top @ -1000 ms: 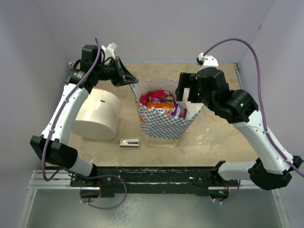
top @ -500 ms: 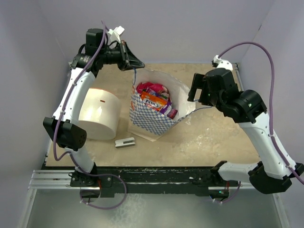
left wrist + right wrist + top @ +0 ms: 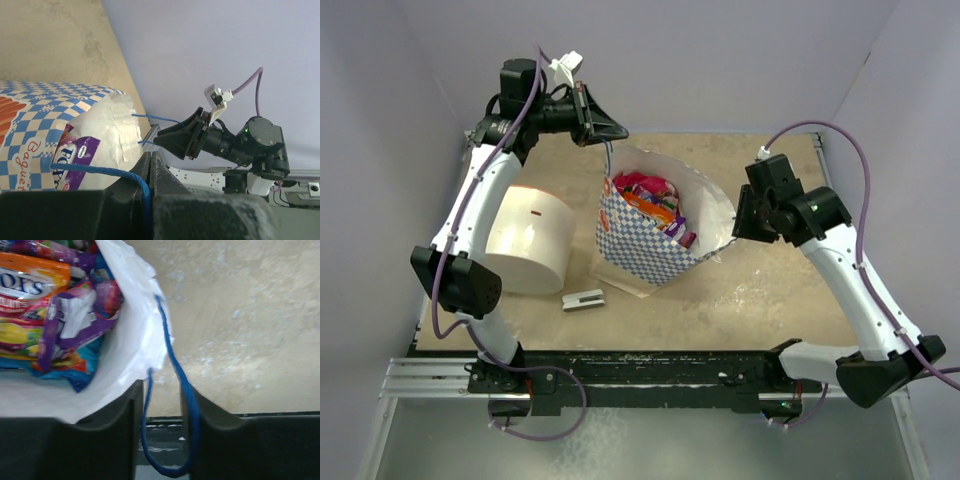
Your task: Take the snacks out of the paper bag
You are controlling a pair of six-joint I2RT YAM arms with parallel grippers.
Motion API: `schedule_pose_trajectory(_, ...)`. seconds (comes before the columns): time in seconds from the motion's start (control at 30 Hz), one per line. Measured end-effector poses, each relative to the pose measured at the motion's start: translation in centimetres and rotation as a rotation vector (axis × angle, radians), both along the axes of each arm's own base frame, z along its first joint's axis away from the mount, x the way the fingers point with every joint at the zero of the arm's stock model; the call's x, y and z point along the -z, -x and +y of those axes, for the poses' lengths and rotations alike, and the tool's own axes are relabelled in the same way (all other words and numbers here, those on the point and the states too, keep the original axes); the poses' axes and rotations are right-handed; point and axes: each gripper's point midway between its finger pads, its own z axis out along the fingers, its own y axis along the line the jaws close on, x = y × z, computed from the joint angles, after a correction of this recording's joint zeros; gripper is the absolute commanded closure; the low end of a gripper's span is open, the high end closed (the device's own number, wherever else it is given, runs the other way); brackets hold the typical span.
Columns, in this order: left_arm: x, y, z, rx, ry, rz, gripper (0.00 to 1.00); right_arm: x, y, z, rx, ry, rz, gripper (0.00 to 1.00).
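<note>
The paper bag (image 3: 650, 250), white with a blue checkered band, stands mid-table, tilted, with its mouth wide. Several bright foil snacks (image 3: 650, 195) fill it; orange, purple and blue packets (image 3: 45, 290) show in the right wrist view. My left gripper (image 3: 618, 132) is raised at the bag's far left corner, shut on the bag's blue string handle (image 3: 100, 171). My right gripper (image 3: 733, 222) is at the bag's right rim (image 3: 125, 355). Its jaws stand apart, and the other handle loop (image 3: 172, 355) hangs between them, one strand against the right finger.
A large white cylinder (image 3: 525, 240) lies left of the bag. A small grey metal clip (image 3: 584, 299) rests on the table in front of it. Walls close in the table at the back and both sides.
My left gripper has lifted its handle up and back, dragging the bag left and tilting it. My right gripper has dropped to the right rim around the other handle, jaws narrower.
</note>
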Motion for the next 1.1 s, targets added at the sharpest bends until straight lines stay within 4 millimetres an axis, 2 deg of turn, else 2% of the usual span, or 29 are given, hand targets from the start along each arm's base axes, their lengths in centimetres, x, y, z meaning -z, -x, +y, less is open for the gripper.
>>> schedule_pose_trajectory(0.1,-0.7,0.1,-0.2,0.008,0.025,0.0,1.0,0.0,0.1,0.6,-0.046,-0.019,0.0,1.0)
schedule_pose_trajectory(0.23,-1.5,-0.5,-0.6,0.025,0.058,-0.013,1.0,-1.3,-0.3,2.2,-0.128,-0.089,-0.065,1.0)
schedule_pose_trajectory(0.33,-2.2,-2.1,-1.2,0.044,0.088,-0.035,1.0,-1.7,-0.1,4.1,-0.191,-0.183,-0.087,1.0)
schedule_pose_trajectory(0.5,-3.2,-4.8,-2.2,0.07,0.134,-0.072,1.0,-1.2,0.6,8.0,-0.272,-0.361,-0.074,1.0)
schedule_pose_trajectory(0.63,-3.8,-4.6,-2.5,0.09,0.156,-0.096,0.99,-0.3,1.7,11.1,-0.333,-0.455,-0.041,1.0)
schedule_pose_trajectory(0.73,-3.4,-3.3,-3.2,0.117,0.16,-0.096,0.99,0.5,2.7,12.2,-0.362,-0.481,-0.009,0.99)
schedule_pose_trajectory(0.83,-2.2,-0.2,-5.0,0.168,0.141,-0.073,0.99,1.2,3.6,12.1,-0.361,-0.482,0.01,0.88)
schedule_pose_trajectory(0.97,-1.4,5.5,-6.9,0.229,0.112,-0.063,0.99,1.0,5.2,10.6,-0.328,-0.477,0.006,0.73)
schedule_pose_trajectory(1.1,-2.3,9.5,-6.4,0.239,0.116,-0.084,1.0,0.5,5.8,8.5,-0.271,-0.423,-0.026,0.54)
